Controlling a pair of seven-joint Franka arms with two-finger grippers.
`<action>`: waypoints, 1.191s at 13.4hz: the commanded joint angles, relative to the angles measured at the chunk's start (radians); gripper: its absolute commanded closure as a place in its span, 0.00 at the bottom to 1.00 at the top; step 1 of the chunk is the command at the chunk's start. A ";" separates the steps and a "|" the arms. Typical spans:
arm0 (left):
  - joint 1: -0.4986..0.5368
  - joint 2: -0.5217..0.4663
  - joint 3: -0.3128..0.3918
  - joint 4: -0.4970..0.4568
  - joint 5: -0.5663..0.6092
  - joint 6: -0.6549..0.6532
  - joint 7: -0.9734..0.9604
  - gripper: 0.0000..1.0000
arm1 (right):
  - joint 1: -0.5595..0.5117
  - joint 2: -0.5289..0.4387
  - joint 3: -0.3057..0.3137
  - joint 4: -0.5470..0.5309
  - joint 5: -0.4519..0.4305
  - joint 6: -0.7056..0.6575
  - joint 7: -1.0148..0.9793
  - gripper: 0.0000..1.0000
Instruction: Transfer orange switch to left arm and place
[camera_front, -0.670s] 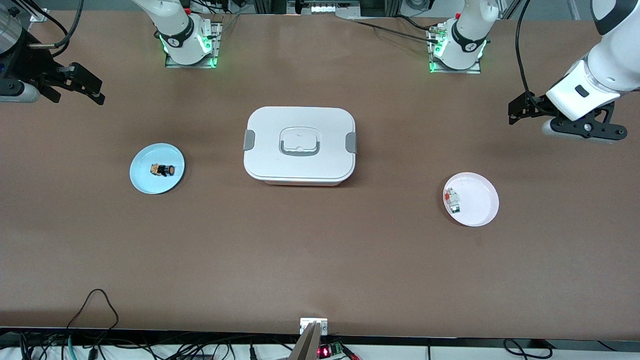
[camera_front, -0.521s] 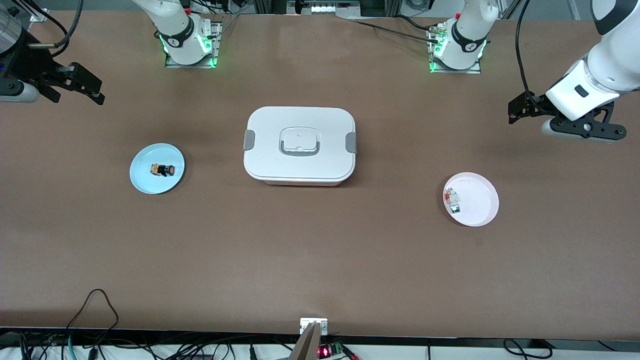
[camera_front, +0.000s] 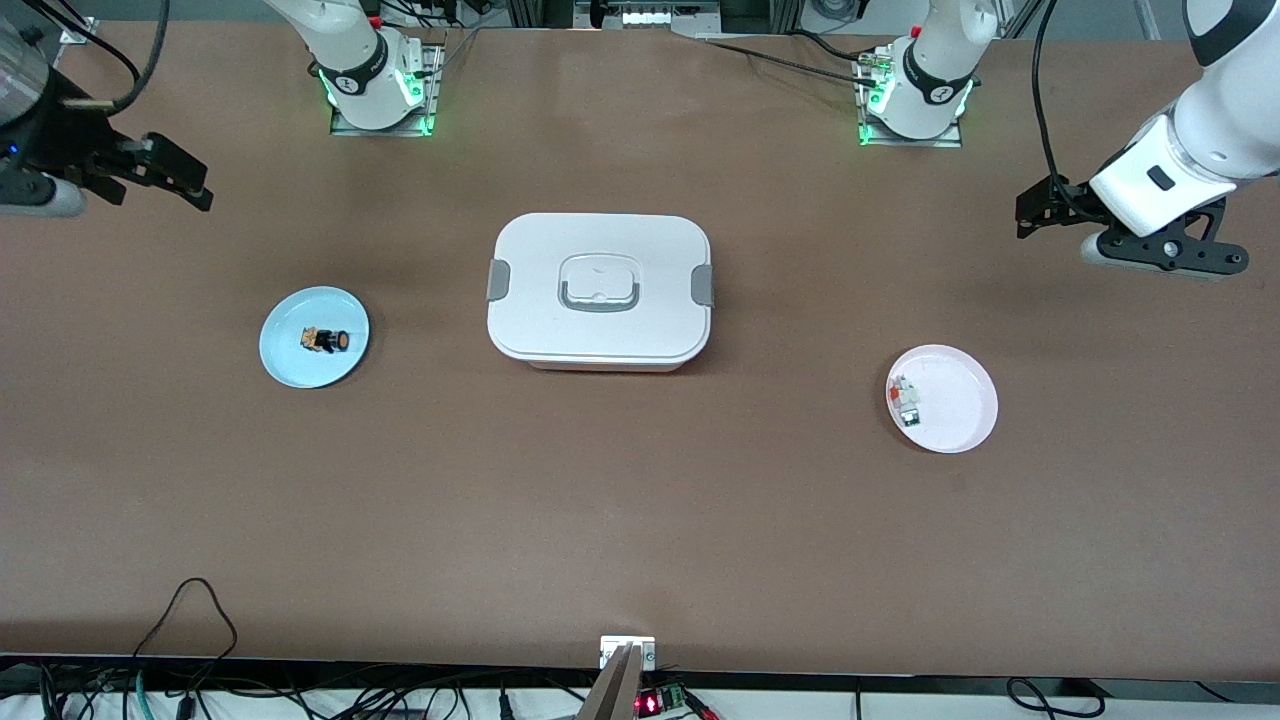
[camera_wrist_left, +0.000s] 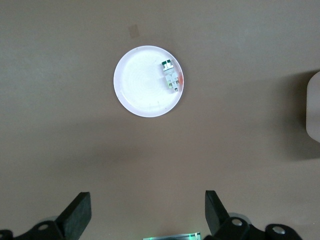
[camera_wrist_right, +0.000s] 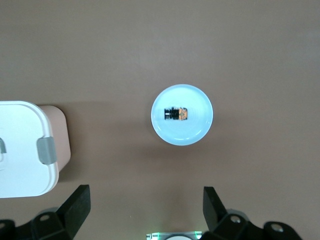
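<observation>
The orange switch (camera_front: 327, 340) lies on a light blue plate (camera_front: 290, 350) toward the right arm's end of the table; it also shows in the right wrist view (camera_wrist_right: 176, 114). The white box (camera_front: 600, 290) stands closed at the table's middle. My right gripper (camera_front: 190, 180) is open and empty, high over the table near its end, apart from the blue plate (camera_wrist_right: 195, 127). My left gripper (camera_front: 1035, 210) is open and empty, high over the left arm's end of the table. Both sets of jaws stand wide apart in the wrist views (camera_wrist_left: 147, 215) (camera_wrist_right: 145, 210).
A pale pink plate (camera_front: 960, 400) holds a small red-white-green part (camera_front: 906, 400) toward the left arm's end, nearer the front camera than the box. It shows in the left wrist view (camera_wrist_left: 140, 95). The box's latch side shows in the right wrist view (camera_wrist_right: 22, 150). Cables hang at the table's front edge (camera_front: 190, 600).
Both grippers have stayed practically still. The switch, the plates and the box have not moved.
</observation>
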 joint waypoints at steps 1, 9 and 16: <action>0.000 0.000 -0.001 0.031 -0.003 -0.009 0.000 0.00 | -0.014 0.040 0.003 -0.035 -0.014 -0.009 0.004 0.00; -0.003 0.009 -0.035 0.045 -0.005 -0.005 -0.005 0.00 | -0.087 0.121 0.001 -0.290 -0.045 0.301 -0.171 0.00; -0.003 0.007 -0.046 0.047 -0.003 -0.008 -0.005 0.00 | -0.112 0.199 0.003 -0.506 -0.042 0.612 -0.219 0.00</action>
